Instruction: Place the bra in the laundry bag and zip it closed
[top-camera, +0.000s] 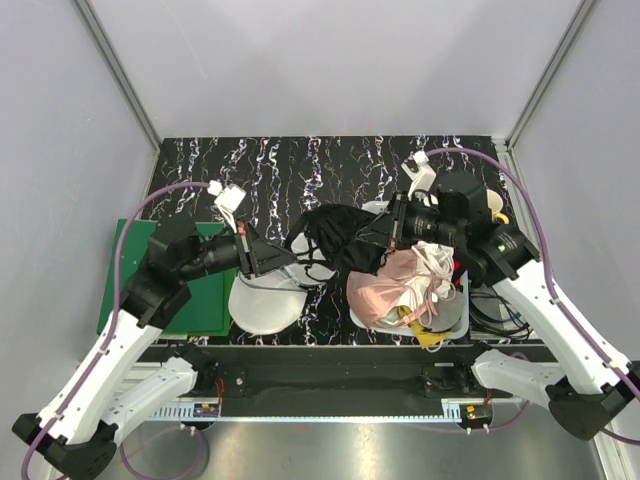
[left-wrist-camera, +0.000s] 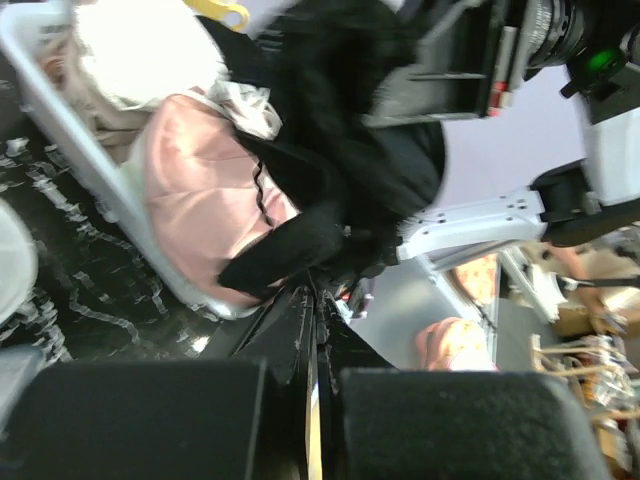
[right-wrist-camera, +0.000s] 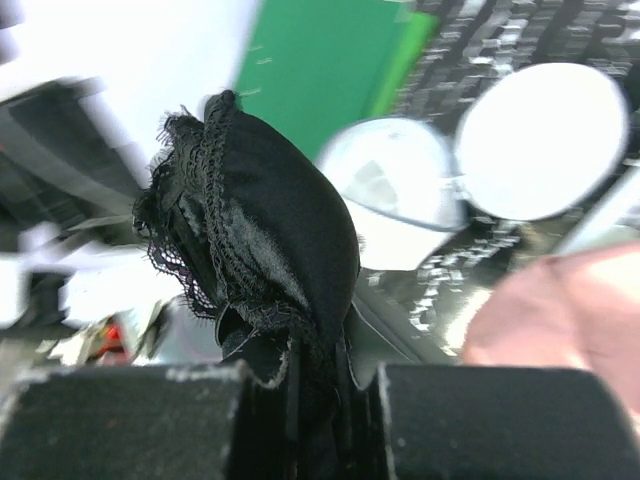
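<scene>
The right gripper (right-wrist-camera: 312, 420) pinches the bra (right-wrist-camera: 270, 220) tight; the left gripper (left-wrist-camera: 312, 310) squeezes its edge. The bag (top-camera: 255, 305) lies near.

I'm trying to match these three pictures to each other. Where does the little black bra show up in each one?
Top external: the bra hangs over mid-table, between the two arms.
Left wrist: the bra fills the upper centre.
Right wrist: the bra stands left of centre, lace edge on its left.
Shared landmark: the pink garment, right of the bra from above, left of it in the left wrist view, at the right edge in the right wrist view.
</scene>
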